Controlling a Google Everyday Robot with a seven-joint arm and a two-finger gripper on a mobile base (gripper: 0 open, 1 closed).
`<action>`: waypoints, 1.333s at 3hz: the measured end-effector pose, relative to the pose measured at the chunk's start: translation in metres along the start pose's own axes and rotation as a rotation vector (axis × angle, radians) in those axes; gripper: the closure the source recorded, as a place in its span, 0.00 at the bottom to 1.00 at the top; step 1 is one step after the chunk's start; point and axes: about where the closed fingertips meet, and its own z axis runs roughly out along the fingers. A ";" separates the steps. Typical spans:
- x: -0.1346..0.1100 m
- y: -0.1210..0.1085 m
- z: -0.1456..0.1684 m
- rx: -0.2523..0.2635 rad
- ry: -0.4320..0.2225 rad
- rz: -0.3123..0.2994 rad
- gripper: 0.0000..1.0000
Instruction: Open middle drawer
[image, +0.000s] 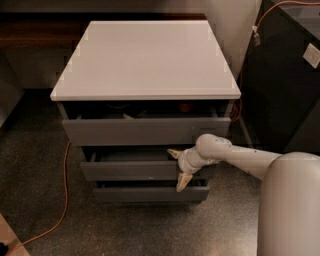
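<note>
The middle drawer (130, 170) is a flat matte grey front in the white-topped cabinet (145, 55), pulled out a little, with a dark gap showing above it. My gripper (178, 167) is at the right part of this front. One tan fingertip (173, 152) is above the front's top edge and the other is at its bottom edge, so the fingers are spread open across it. My white arm (240, 157) reaches in from the right.
The top drawer (140, 131) sticks out furthest, with objects inside it. The bottom drawer (145, 193) is only slightly out. An orange cable (64, 200) runs over the speckled floor on the left. A black cabinet (280, 75) stands close on the right.
</note>
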 end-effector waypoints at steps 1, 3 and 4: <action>0.002 -0.001 0.010 -0.001 0.020 0.015 0.15; 0.002 0.013 0.015 -0.023 0.052 0.041 0.69; -0.002 0.029 0.007 -0.018 0.060 0.056 0.92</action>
